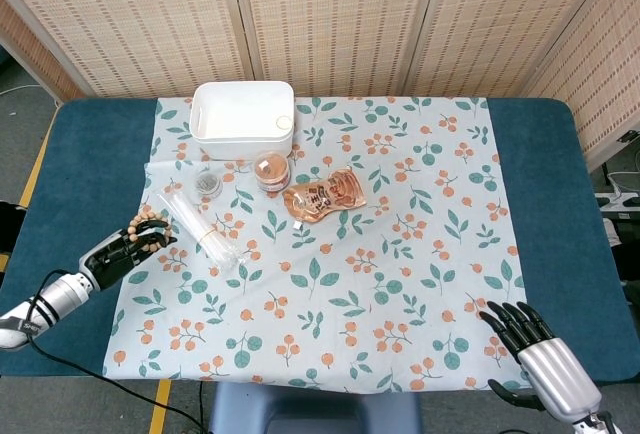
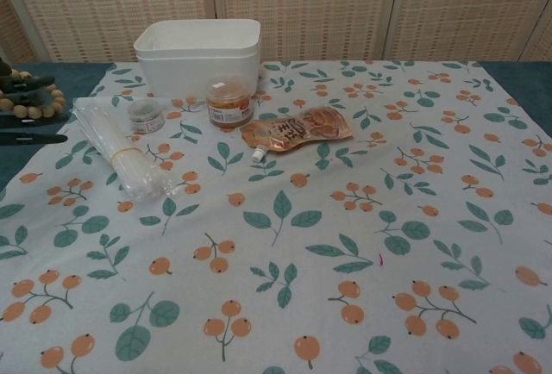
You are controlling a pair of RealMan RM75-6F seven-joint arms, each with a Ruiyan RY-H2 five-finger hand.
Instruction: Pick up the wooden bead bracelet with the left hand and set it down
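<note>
Round wooden bead bracelet [image 1: 148, 221] looped over dark left hand [image 1: 125, 249] fingers, metallic right hand [image 1: 535, 349] spread empty

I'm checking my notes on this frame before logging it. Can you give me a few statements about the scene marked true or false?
1. The left hand holds the bracelet. True.
2. The white bin holds the pouch. False: the pouch lies on the cloth.
3. The right hand holds nothing. True.
4. The jar lies tipped over. False: it stands upright.
5. The clear packet lies right of the pouch. False: left.
</note>
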